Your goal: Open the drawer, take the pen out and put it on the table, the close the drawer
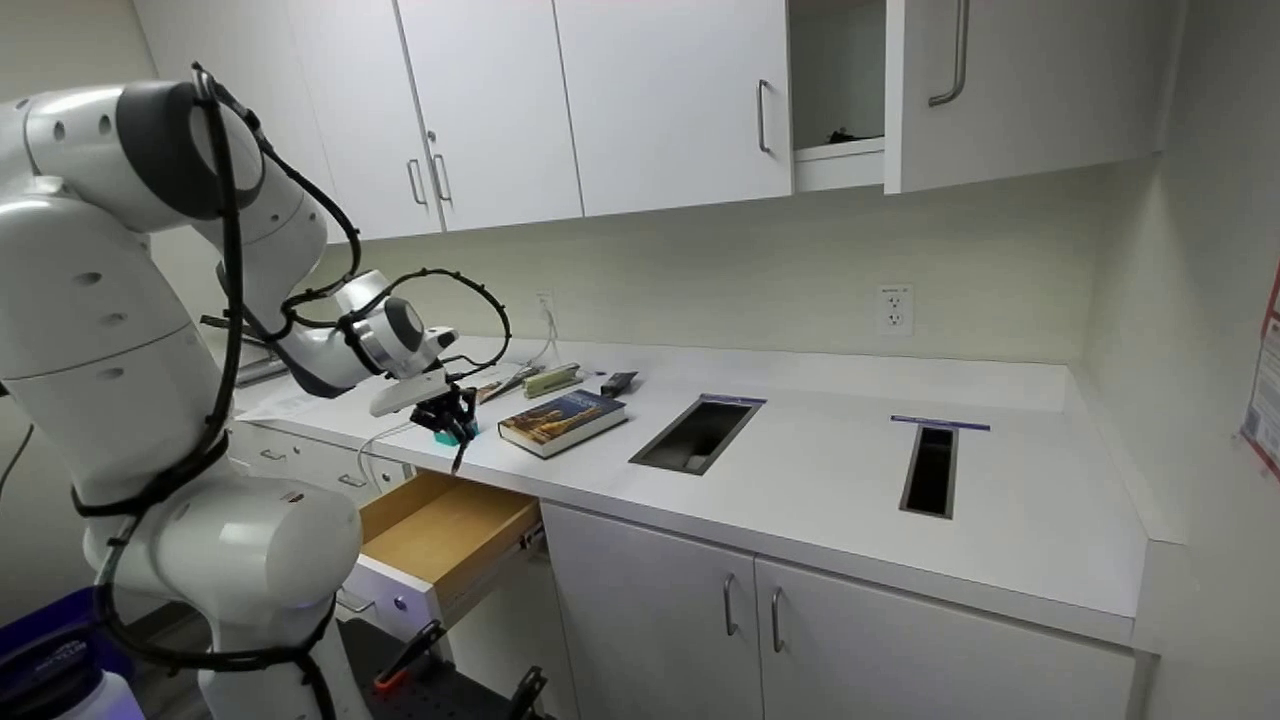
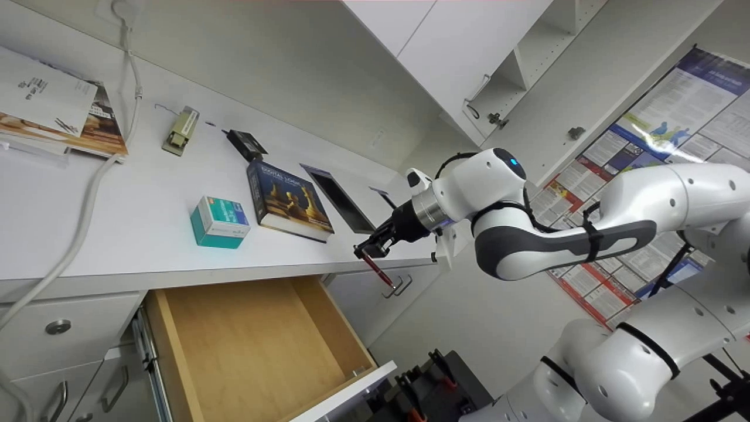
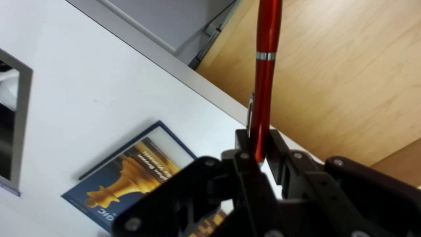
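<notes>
The drawer [image 2: 252, 346] is pulled out under the counter, its wooden floor bare in both exterior views. Held by one end, the red pen [image 3: 267, 65] juts out from my gripper [image 3: 258, 141], which is shut on it. In an exterior view the pen [image 2: 379, 272] slants downward from the fingertips, touching nothing below. My gripper [image 1: 458, 425] hovers around the front edge of the table [image 1: 800, 520], close to the open drawer [image 1: 450, 525]. Seen from the wrist, the pen crosses in front of the table edge and the drawer's interior.
A thick book [image 2: 293, 199] lies on the table near the gripper, with a teal and white box [image 2: 220, 223] beside it. Two dark cut-outs, one wide [image 1: 690, 440] and one narrow [image 1: 930, 472], break the tabletop. A white cable [image 2: 82, 234] hangs over the front edge.
</notes>
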You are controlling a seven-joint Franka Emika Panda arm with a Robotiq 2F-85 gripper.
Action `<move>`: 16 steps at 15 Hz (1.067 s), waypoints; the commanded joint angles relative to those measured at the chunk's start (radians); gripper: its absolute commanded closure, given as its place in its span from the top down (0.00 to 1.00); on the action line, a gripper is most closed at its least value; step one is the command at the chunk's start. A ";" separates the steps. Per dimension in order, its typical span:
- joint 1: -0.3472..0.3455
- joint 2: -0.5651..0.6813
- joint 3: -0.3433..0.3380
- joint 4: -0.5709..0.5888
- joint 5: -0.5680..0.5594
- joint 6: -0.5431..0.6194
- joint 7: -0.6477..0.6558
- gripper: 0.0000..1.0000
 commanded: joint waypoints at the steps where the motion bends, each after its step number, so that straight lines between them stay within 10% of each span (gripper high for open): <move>1: -0.090 -0.014 -0.044 0.031 0.012 0.010 0.049 0.04; 11: -0.347 0.044 -0.218 0.120 -0.032 0.027 0.238 0.04; 16: -0.356 0.038 -0.234 0.109 -0.034 0.010 0.255 0.18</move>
